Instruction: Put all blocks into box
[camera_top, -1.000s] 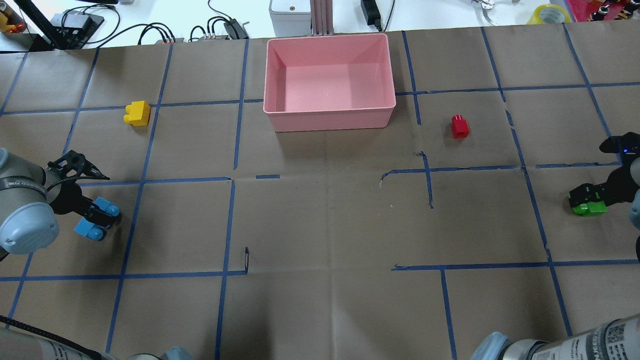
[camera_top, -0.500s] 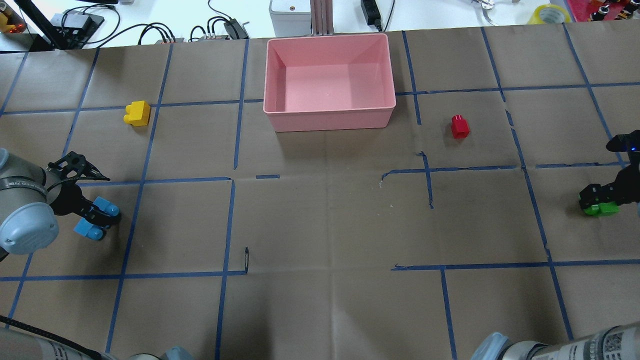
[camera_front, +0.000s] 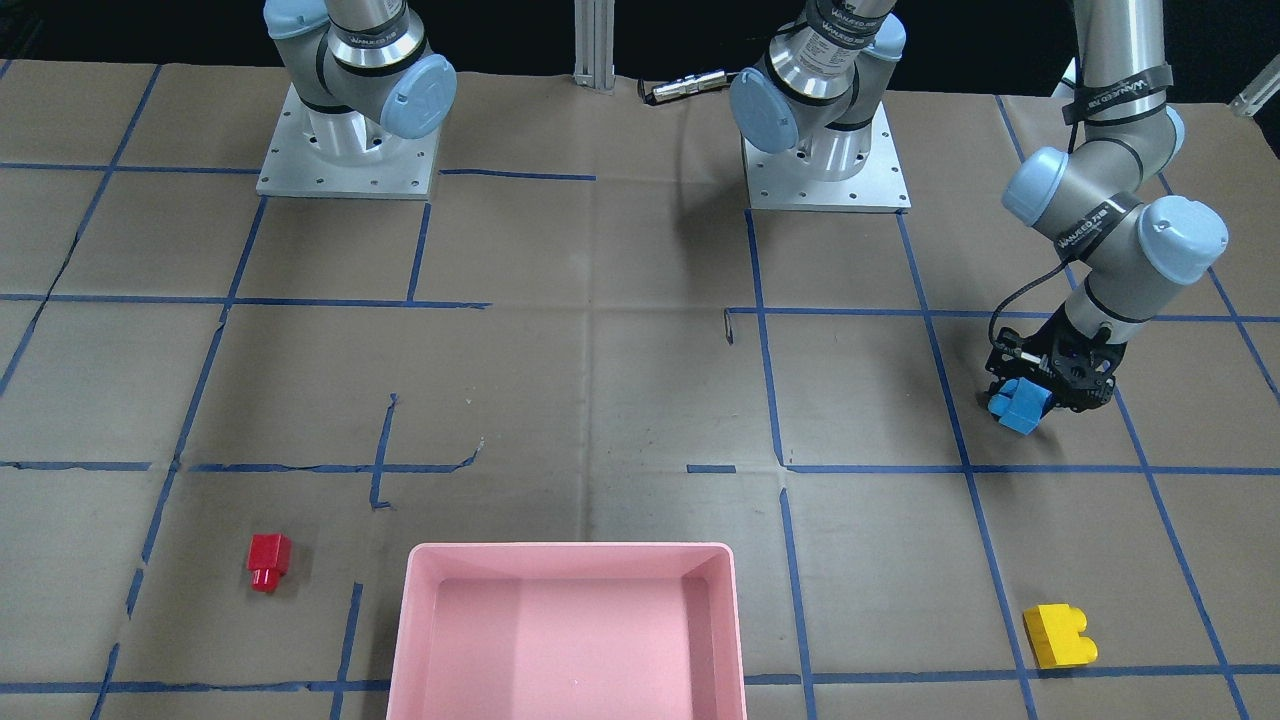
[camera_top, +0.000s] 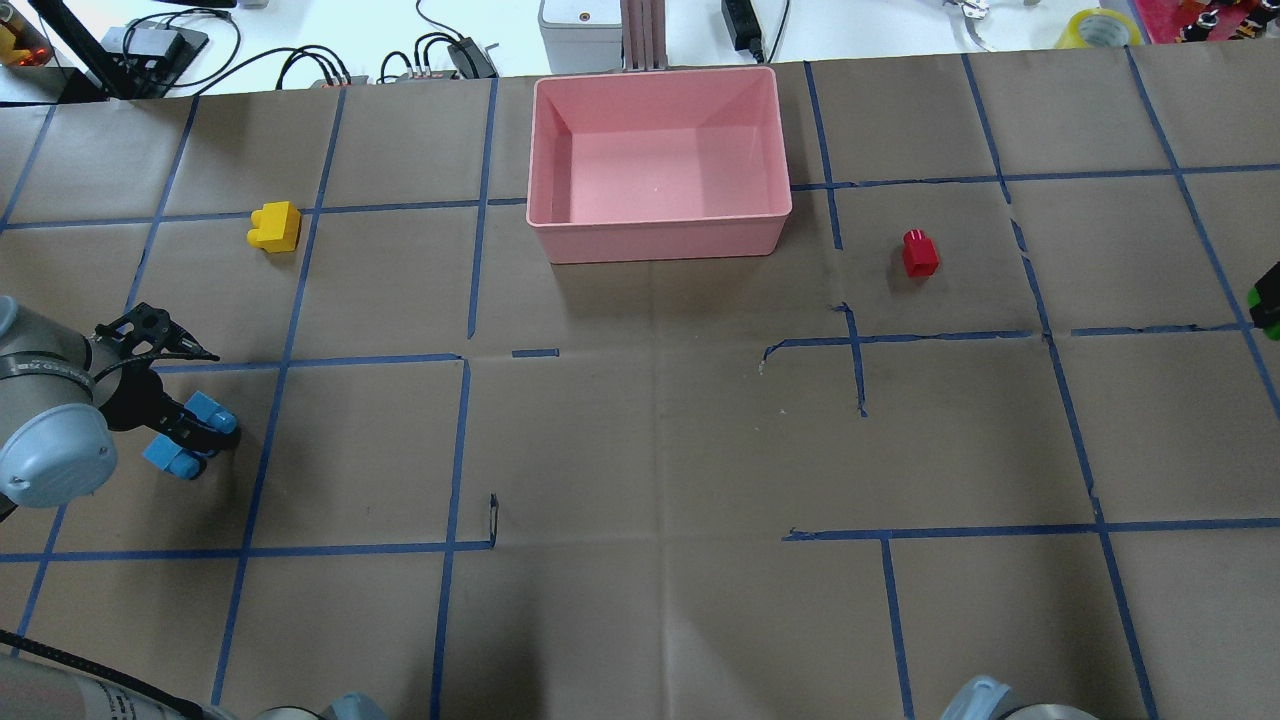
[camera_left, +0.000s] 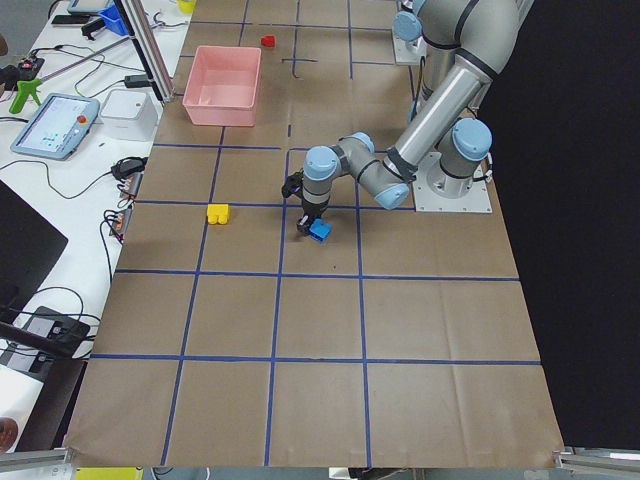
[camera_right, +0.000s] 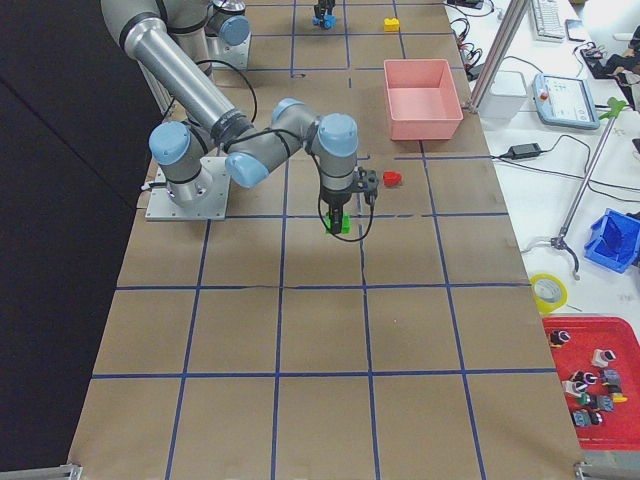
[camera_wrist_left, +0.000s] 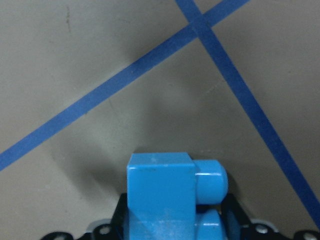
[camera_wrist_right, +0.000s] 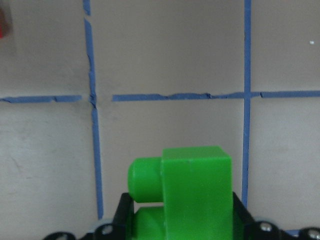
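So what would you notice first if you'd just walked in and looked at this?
The big pink box, empty, at the far edge of the table, catches the eye first. Next, the left gripper holds the light blue block at one end of the table, and the right gripper holds the green block at the other. The yellow block and red block lie loose on either side of the box.

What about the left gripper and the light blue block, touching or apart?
Touching. In the overhead view the left gripper is clamped across the middle of the light blue block, with no gap.
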